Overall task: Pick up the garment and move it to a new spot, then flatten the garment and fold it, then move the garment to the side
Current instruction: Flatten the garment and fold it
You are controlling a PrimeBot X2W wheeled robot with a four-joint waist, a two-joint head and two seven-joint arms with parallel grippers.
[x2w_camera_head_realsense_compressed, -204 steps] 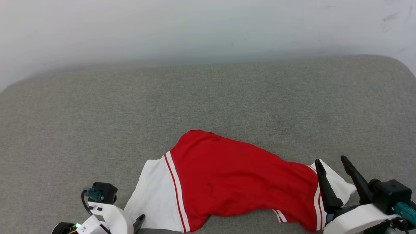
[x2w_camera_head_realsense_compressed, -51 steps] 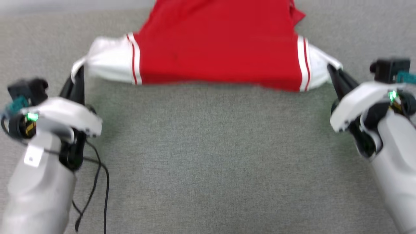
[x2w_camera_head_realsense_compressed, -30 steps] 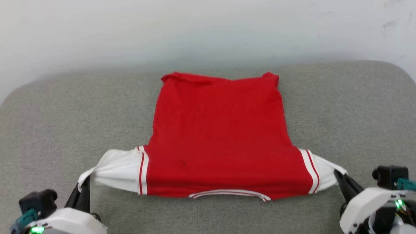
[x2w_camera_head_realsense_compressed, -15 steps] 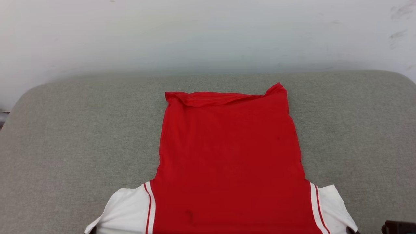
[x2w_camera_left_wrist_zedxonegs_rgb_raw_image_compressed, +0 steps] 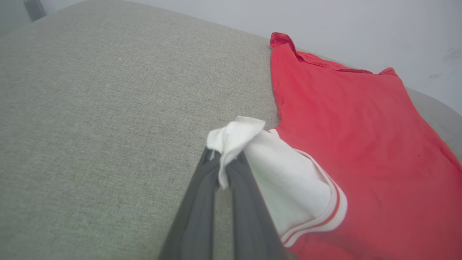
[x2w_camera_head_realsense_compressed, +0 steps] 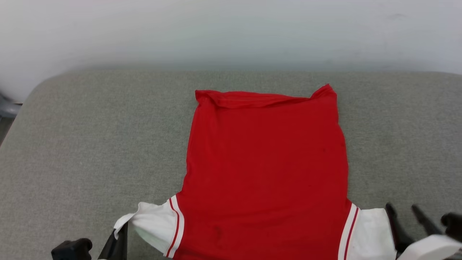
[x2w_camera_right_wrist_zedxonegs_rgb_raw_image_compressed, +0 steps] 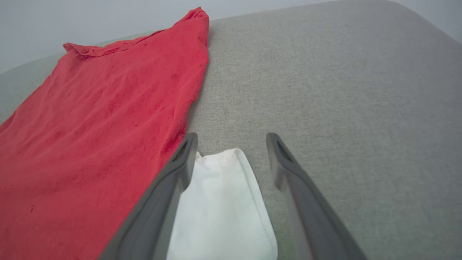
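The red garment [x2w_camera_head_realsense_compressed: 267, 169] lies spread flat on the grey cushion, hem toward the far wall, white sleeve ends near me. My left gripper [x2w_camera_head_realsense_compressed: 121, 231] at the lower left is shut on the tip of the white left sleeve [x2w_camera_left_wrist_zedxonegs_rgb_raw_image_compressed: 234, 139], which is lifted and bunched between the fingers [x2w_camera_left_wrist_zedxonegs_rgb_raw_image_compressed: 249, 202]. My right gripper [x2w_camera_head_realsense_compressed: 404, 213] at the lower right stands open. In the right wrist view the white right sleeve [x2w_camera_right_wrist_zedxonegs_rgb_raw_image_compressed: 220, 206] lies flat on the cushion below and between the spread fingers [x2w_camera_right_wrist_zedxonegs_rgb_raw_image_compressed: 169, 184], released. The garment [x2w_camera_right_wrist_zedxonegs_rgb_raw_image_compressed: 101, 122] stretches away at that view's left.
The grey cushion [x2w_camera_head_realsense_compressed: 90, 144] spreads wide on both sides of the garment, with rounded corners at the back. A pale wall [x2w_camera_head_realsense_compressed: 231, 32] rises right behind it. A dark grey object [x2w_camera_head_realsense_compressed: 5, 106] shows past the cushion's left edge.
The head view has turned slightly, so the picture shifted. My right gripper has opened and let go of the right sleeve, which now lies flat. The left gripper still holds its sleeve.
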